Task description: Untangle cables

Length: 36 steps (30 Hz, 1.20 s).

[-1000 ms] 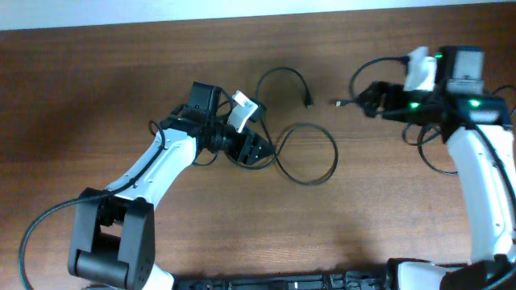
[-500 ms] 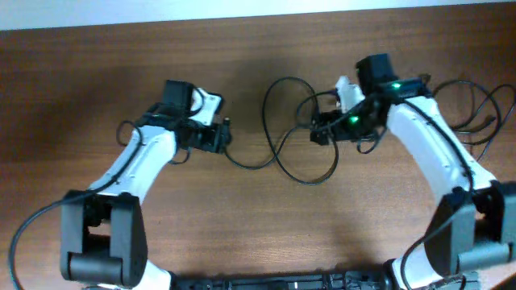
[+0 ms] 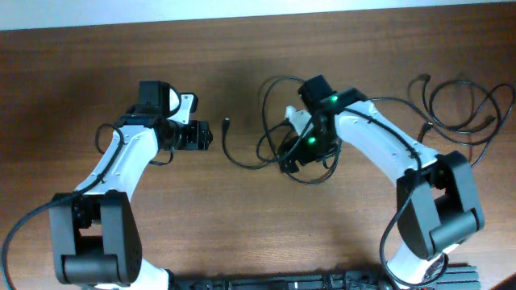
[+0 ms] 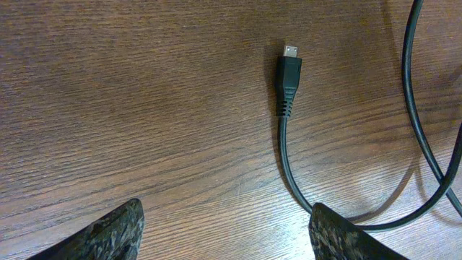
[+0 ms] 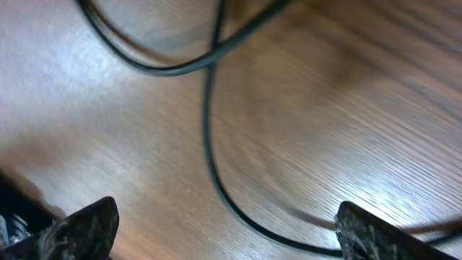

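both tools are spread apart, empty. left tool (image 4: 227, 231) sits just short of a black plug (image 4: 289, 76) lying on the surface (image 4: 108, 87); right tool (image 5: 224, 231) hovers over looped cables (image 5: 208, 137) mid-surface.

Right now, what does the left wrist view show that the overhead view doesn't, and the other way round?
Left wrist only: the plug's metal tip and ribbed collar, and the left gripper open with nothing between its fingers. Overhead only: the right gripper over the tangled cable loops, and another loose black cord near the right edge. Both: that plug lying free on the table, its cord curving away.
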Each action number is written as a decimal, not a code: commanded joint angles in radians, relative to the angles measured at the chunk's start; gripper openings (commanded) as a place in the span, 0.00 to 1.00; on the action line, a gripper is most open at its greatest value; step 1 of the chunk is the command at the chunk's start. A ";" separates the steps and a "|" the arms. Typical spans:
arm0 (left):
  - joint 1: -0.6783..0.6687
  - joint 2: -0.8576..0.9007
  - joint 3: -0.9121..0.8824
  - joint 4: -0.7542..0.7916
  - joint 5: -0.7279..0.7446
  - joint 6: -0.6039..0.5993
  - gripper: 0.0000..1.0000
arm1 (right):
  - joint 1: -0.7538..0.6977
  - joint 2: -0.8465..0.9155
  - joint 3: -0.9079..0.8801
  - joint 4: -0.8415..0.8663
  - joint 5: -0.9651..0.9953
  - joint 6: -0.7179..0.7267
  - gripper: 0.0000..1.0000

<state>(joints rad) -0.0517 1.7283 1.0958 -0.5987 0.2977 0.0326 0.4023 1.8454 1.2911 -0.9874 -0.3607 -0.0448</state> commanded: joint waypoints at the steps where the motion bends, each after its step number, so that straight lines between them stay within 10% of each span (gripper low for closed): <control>1: 0.003 -0.006 -0.003 -0.002 -0.006 -0.011 0.73 | 0.059 0.014 -0.032 0.021 0.089 -0.056 0.93; 14: 0.003 -0.006 -0.003 -0.008 -0.007 -0.011 0.74 | 0.090 0.014 -0.205 0.200 0.219 -0.056 0.81; 20: 0.003 -0.006 -0.003 -0.008 -0.006 -0.011 0.74 | 0.090 0.014 -0.211 0.198 0.212 -0.052 0.41; 36: 0.003 -0.006 -0.003 -0.008 -0.006 -0.011 0.74 | 0.089 -0.011 -0.051 0.104 0.048 -0.052 0.04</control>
<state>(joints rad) -0.0517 1.7283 1.0958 -0.6064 0.2977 0.0326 0.4870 1.8515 1.1408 -0.8490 -0.2619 -0.0895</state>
